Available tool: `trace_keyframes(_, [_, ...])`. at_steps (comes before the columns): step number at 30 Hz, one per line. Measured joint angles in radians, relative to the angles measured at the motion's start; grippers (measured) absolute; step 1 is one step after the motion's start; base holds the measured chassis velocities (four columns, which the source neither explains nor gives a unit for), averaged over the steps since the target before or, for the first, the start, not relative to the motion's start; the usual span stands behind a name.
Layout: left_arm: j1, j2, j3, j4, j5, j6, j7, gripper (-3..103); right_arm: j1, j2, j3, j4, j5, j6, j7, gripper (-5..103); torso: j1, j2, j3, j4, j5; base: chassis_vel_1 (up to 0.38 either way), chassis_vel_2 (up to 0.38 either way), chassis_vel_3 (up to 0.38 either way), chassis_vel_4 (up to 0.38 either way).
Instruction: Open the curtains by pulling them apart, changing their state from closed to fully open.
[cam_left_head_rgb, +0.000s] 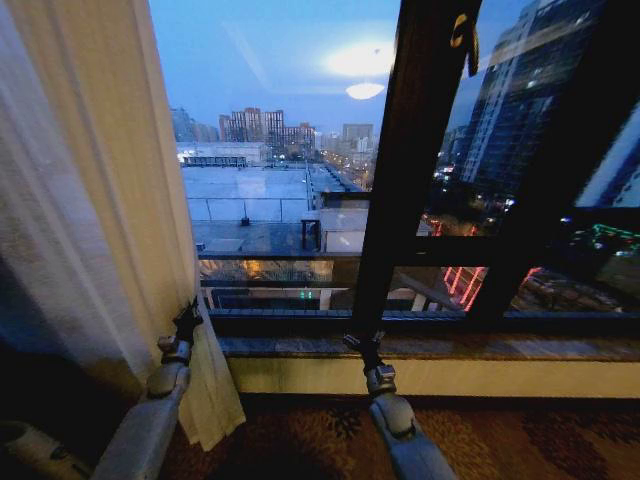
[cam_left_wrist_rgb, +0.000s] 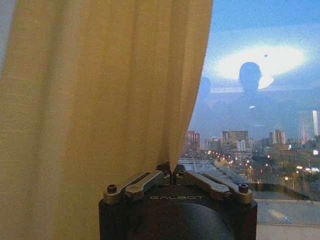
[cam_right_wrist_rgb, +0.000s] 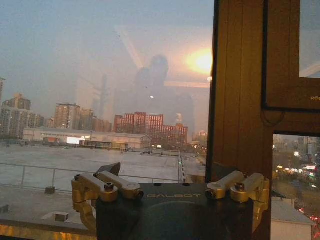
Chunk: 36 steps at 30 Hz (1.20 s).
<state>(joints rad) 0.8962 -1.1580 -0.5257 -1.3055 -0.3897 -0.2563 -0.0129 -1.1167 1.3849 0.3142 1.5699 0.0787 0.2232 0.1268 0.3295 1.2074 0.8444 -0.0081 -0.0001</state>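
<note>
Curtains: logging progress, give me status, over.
Left gripper shut on sheer white-cream curtain panel, bunched at window's left. Right gripper open, empty, by dark window frame. Glass uncovered ahead.

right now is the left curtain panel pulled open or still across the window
Pulled open. The curtain is bunched at the left edge of the window, its glass bare, with the left gripper shut on the fabric's edge.

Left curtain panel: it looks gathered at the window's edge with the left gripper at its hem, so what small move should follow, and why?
Probably carry the left gripper a little farther to the robot's left. It is shut on the curtain, whose hem still hangs over the sill end. The right gripper hovers open before bare window glass.
</note>
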Motion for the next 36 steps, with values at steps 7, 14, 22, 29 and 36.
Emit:
trace_keyframes(7, [0.000, 0.000, 0.001, 0.000, 0.000, -0.001, 0.001, 0, 0.000, 0.000, 0.000, 0.000, 0.000, 0.000, 0.000, 100, 0.000, 0.000, 0.000, -0.0001, 0.0002, 0.153, 0.152, -0.150, -0.173])
trace_keyframes(14, [0.003, 0.002, 0.000, 0.000, 0.000, -0.004, 0.000, 0, 0.000, 0.000, -0.001, 0.000, 0.000, 0.000, 0.000, 100, 0.000, 0.000, 0.000, 0.0005, -0.0002, 0.195, 0.210, -0.182, -0.183])
trace_keyframes(22, [0.004, 0.007, 0.000, 0.000, -0.003, -0.004, -0.001, 0, 0.000, 0.000, 0.000, 0.000, 0.000, 0.000, 0.000, 100, 0.000, 0.000, 0.000, -0.0001, 0.0006, 0.024, 0.016, -0.011, -0.017])
trace_keyframes(29, [0.002, 0.010, 0.001, 0.003, -0.006, -0.003, -0.001, 0, 0.000, 0.000, 0.000, 0.000, 0.000, 0.000, 0.000, 100, 0.000, 0.000, 0.000, -0.0001, 0.0002, -0.025, -0.022, 0.010, 0.012])
trace_keyframes(36, [-0.002, 0.011, 0.000, 0.010, -0.006, -0.004, -0.001, 0, 0.000, 0.000, 0.000, 0.000, 0.000, 0.000, 0.000, 100, 0.000, 0.000, 0.000, 0.0001, 0.0002, 0.109, 0.105, -0.110, -0.088])
